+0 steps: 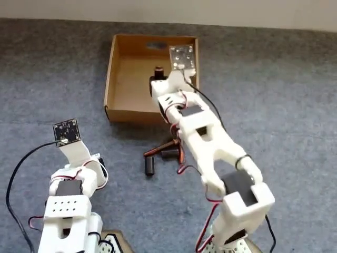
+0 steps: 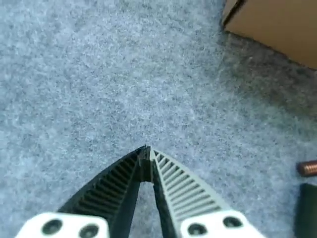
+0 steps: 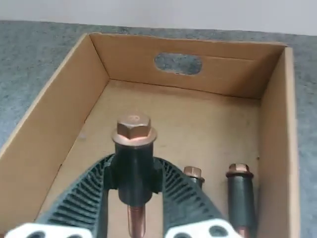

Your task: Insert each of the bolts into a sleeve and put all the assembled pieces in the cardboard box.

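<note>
Right tool (image 3: pixel 134 166) is over the cardboard box (image 3: pixel 59 104), and it's clamped firmly on an assembled piece (image 3: pixel 133 171), with the fingers pinching the black sleeve from both sides. The piece's long axis runs in line with the fingers: the copper hex head (image 3: pixel 133 129) sticks out past the fingertips toward the far wall with the handle cut-out (image 3: pixel 178 63), and the shank tip (image 3: pixel 134 220) pokes out of the sleeve's other end, back between the fingers. From the high view, the tool (image 1: pixel 158 79) hangs inside the box's outline, over the floor near one side wall.

Down on the box floor are two finished pieces (image 3: pixel 240 191), lying side by side close to one side wall, both with their heads toward that same far wall.

Out on the grey carpeted worktop (image 1: pixel 274 105), just in front of the box's near wall, sits a small cluster of parts: a loose black sleeve (image 1: pixel 149 166) lying on its side, and copper bolts (image 1: pixel 160 148) slanting beside it, partly under the right arm.

Left tool (image 2: pixel 146 154) is fully closed with nothing in it, its tips touching, low over bare carpet and well off from the box corner (image 2: pixel 277 25).
</note>
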Motion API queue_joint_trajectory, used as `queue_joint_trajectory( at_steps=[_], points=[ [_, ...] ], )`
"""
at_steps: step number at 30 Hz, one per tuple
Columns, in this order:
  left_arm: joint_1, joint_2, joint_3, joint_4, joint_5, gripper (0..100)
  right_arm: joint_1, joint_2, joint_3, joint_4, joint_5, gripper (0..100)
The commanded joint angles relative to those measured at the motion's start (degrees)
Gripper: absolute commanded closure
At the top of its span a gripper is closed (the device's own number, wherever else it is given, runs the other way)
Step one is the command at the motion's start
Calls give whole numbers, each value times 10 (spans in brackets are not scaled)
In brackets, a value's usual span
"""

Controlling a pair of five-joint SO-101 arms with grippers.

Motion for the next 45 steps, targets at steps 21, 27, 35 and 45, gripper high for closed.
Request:
queue_joint_trajectory(
  at_steps=[21,27,35,45],
  points=[
    [8,-7,-1,-10,-4,992,-1,243,-306,226,-8,992],
    [8,-7,-1,-10,-4,992,22,241,-307,250,-7,992],
    [8,-7,-1,-11,-4,992,45,244,-328,253,79,992],
    [8,-7,-1,-11,-4,992,25,246,-324,255,91,989]
  ],
)
